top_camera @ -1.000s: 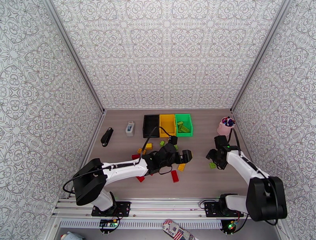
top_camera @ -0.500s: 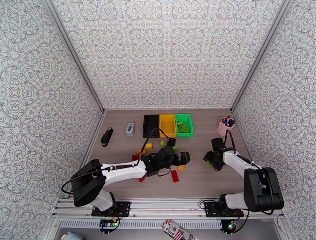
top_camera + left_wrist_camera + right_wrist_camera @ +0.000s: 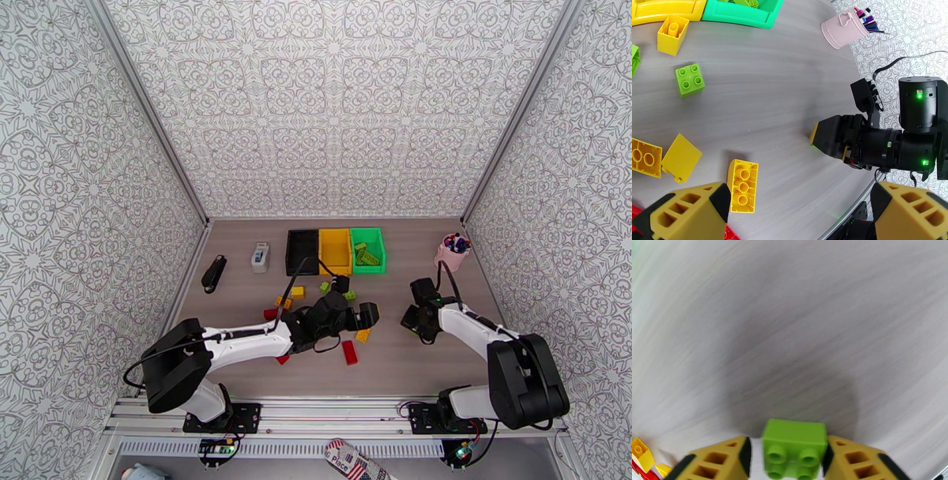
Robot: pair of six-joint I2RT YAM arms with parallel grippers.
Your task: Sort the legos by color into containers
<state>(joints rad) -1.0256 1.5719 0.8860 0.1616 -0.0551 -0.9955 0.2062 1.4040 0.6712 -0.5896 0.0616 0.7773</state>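
My right gripper [image 3: 787, 451] is around a lime green lego [image 3: 794, 448], its pads not yet shut on it, just above the table. From above, the right gripper [image 3: 412, 319] sits right of centre. My left gripper [image 3: 366, 315] stands open over the loose legos, its fingers [image 3: 691, 209] wide apart near a yellow lego [image 3: 742, 185]. A green lego [image 3: 690, 80] and another yellow one [image 3: 672, 33] lie farther off. A red lego [image 3: 349, 352] lies near the front. The black container [image 3: 302, 251], yellow container [image 3: 335, 251] and green container [image 3: 380, 249] stand side by side at the back.
A pink cup of pens [image 3: 452, 253] stands at the back right, close behind the right arm. A white-and-blue box [image 3: 260, 257] and a black object [image 3: 213, 273] lie at the back left. The green container holds some green bricks.
The right gripper slid left and toward the table's middle and came around the green lego. The left arm shifted only slightly and stayed open.
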